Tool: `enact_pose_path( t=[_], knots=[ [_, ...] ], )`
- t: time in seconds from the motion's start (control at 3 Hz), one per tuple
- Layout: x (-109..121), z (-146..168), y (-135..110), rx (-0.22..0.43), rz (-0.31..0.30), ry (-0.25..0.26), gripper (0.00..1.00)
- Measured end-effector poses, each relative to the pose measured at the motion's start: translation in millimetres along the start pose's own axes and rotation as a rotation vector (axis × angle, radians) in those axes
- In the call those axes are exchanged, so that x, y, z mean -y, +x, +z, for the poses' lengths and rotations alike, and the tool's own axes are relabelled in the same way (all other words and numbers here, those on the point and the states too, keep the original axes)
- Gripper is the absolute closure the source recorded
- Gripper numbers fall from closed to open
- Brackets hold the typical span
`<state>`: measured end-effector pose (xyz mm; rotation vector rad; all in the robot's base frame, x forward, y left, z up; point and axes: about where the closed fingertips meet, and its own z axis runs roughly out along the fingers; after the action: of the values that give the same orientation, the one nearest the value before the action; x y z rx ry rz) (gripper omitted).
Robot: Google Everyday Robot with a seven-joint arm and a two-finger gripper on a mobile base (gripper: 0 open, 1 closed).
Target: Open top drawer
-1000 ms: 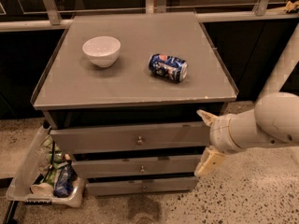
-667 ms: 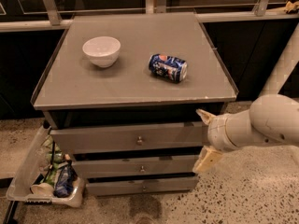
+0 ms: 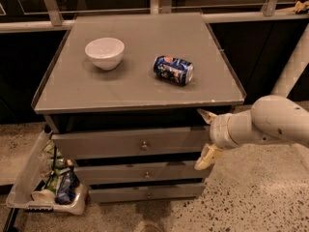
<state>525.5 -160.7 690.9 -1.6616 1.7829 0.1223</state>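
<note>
The top drawer (image 3: pixel 111 144) is the tallest grey front under the cabinet top, with a small round knob (image 3: pixel 144 145) at its centre. Its front sits close to the cabinet with a dark gap above it. My gripper (image 3: pixel 204 137) is at the drawer's right end, to the right of the knob and apart from it. Its two cream fingers are spread wide, one fingertip (image 3: pixel 203 114) at the drawer's top edge and the other below the drawer's bottom edge. The gripper is open and holds nothing.
Two slimmer drawers (image 3: pixel 145 174) sit below. On the cabinet top (image 3: pixel 135 86) stand a white bowl (image 3: pixel 105 52) and a blue can (image 3: pixel 174 69) on its side. A clear bin (image 3: pixel 46 187) of items stands on the floor at the left.
My gripper has shifted slightly left and down along the drawer's right end. The drawer, bowl and can have not moved.
</note>
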Motion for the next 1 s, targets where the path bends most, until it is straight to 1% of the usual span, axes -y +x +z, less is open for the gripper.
enact_pose_path(
  t=[0.67,1.0],
  knots=[
    [11.9,32.8,13.4,0.049,0.011,-0.028,0.00],
    [9.1,49.3,19.0,0.061,0.025,-0.051,0.00]
  ],
)
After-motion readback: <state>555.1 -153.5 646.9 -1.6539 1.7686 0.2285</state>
